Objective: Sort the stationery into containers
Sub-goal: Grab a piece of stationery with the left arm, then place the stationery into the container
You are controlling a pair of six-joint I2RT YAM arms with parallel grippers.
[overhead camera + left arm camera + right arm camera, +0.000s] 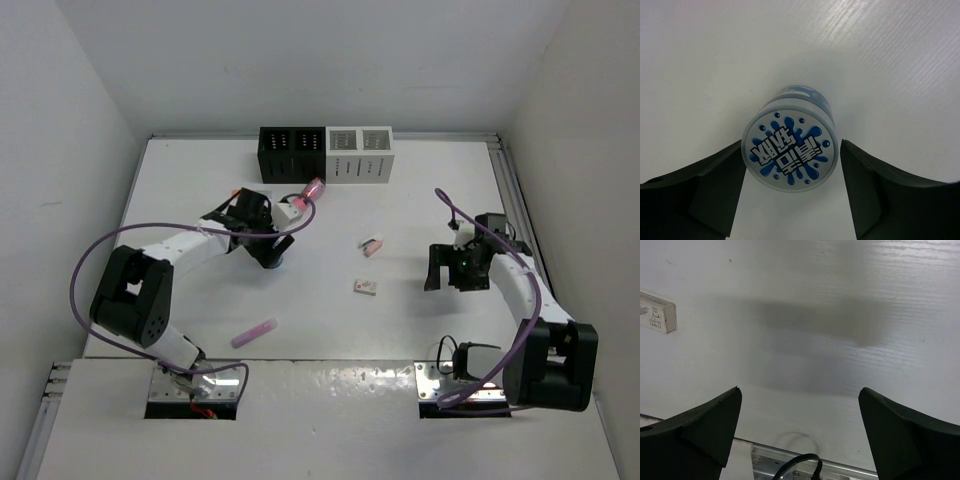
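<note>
In the left wrist view the blue-white tub stands on the table between my left gripper's (791, 146) open jaws. The left finger is at its side and the right finger is a small gap away. In the top view my left gripper (270, 252) covers the tub. The hot-pink tube (312, 190) lies just beyond it, near the black organizer (291, 152) and the white organizer (360, 153). The lilac stick (254, 333) lies near the front. One eraser block and a small pink-and-white item lie mid-table. My right gripper (455, 270) is open and empty.
Both organizers stand side by side at the table's far edge. In the right wrist view my right gripper (800, 390) hangs over bare table, with one eraser (655, 312) at the left edge and a metal rail with a cable (800, 465) below.
</note>
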